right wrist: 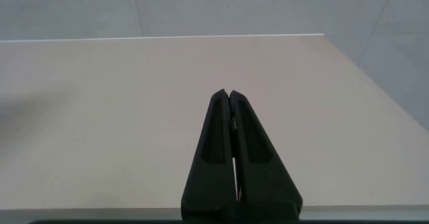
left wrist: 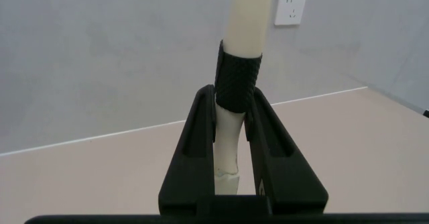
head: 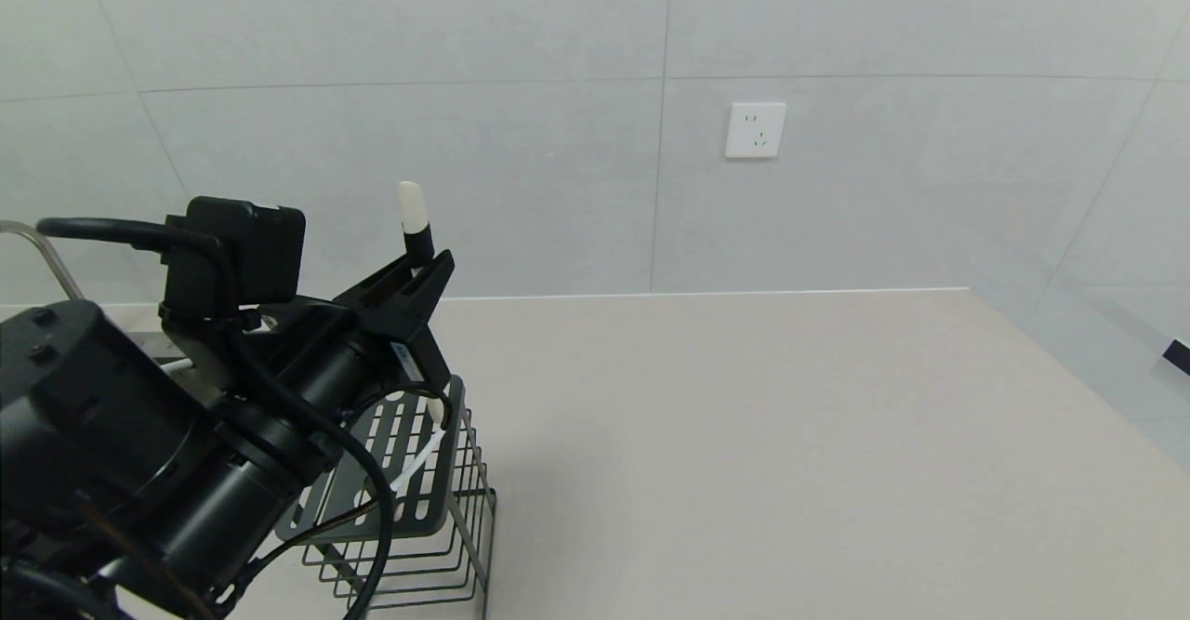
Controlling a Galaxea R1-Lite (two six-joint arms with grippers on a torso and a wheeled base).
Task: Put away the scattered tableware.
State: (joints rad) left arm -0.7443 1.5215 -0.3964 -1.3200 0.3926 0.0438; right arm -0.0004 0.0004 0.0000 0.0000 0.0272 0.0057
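Observation:
My left gripper (head: 435,273) is shut on a cream-white utensil (head: 410,204) with a black textured band; the handle stands upright above the fingers. In the left wrist view the same utensil (left wrist: 247,23) rises between the black fingers (left wrist: 201,127) of the gripper (left wrist: 231,102), with the band sitting just at their tips. Its lower white part hangs down toward a grey slotted cutlery holder (head: 418,485) set in a black wire rack (head: 465,546) directly below the gripper. My right gripper (right wrist: 229,98) is shut with nothing in it, hovering over the beige countertop (right wrist: 100,117).
The beige countertop (head: 744,434) stretches to the right of the rack, ending at an edge on the right (head: 1069,369). A grey tiled wall with a white socket (head: 755,129) stands behind. A curved metal tube (head: 42,253) shows at the far left.

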